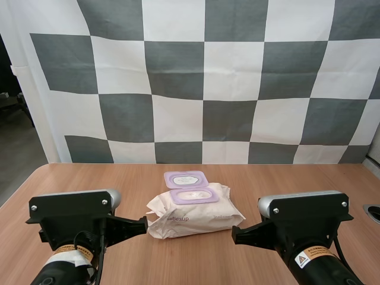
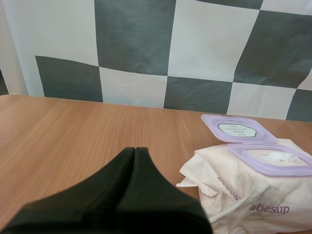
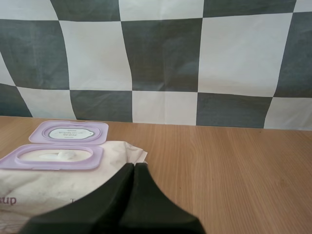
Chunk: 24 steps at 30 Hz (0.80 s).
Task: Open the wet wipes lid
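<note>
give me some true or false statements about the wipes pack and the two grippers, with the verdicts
1. The lid of the wet wipes pack is flipped open. True.
2. The left gripper is pinching the lid. False: its fingers lie together on nothing, beside the pack and short of the lid.
3. The right gripper is shut on nothing. True.
4. The pack lies on a wooden tray. False: it lies straight on the table.
5. A white wipe shows in the pack's opening. True.
</note>
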Tool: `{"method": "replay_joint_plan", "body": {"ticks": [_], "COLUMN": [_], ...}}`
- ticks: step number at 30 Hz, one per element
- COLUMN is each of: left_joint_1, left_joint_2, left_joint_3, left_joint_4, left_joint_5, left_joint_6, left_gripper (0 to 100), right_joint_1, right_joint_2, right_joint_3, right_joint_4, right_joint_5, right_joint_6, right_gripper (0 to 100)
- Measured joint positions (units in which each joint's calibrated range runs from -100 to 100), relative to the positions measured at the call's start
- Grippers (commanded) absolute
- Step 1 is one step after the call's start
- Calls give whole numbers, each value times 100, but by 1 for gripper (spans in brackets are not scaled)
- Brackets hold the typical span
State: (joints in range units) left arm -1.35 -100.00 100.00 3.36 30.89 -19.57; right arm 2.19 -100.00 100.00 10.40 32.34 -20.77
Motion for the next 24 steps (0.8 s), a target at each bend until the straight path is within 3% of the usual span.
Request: {"method": "replay_joint_plan", "body": {"ticks": [24], "left_joint_1": [0], "left_joint_2": [0], "left_joint_3": [0], "left_joint_4": [-32], "left_joint_5": [-75], "left_joint_6": [33], "left_gripper": [0], "right_joint_1": [0], "right_joint_2": [0], "right_joint_3": [0], "right_joint_4": [0], "right_joint_5": [-18], "right_joint_6": [0], "right_gripper": [0]}}
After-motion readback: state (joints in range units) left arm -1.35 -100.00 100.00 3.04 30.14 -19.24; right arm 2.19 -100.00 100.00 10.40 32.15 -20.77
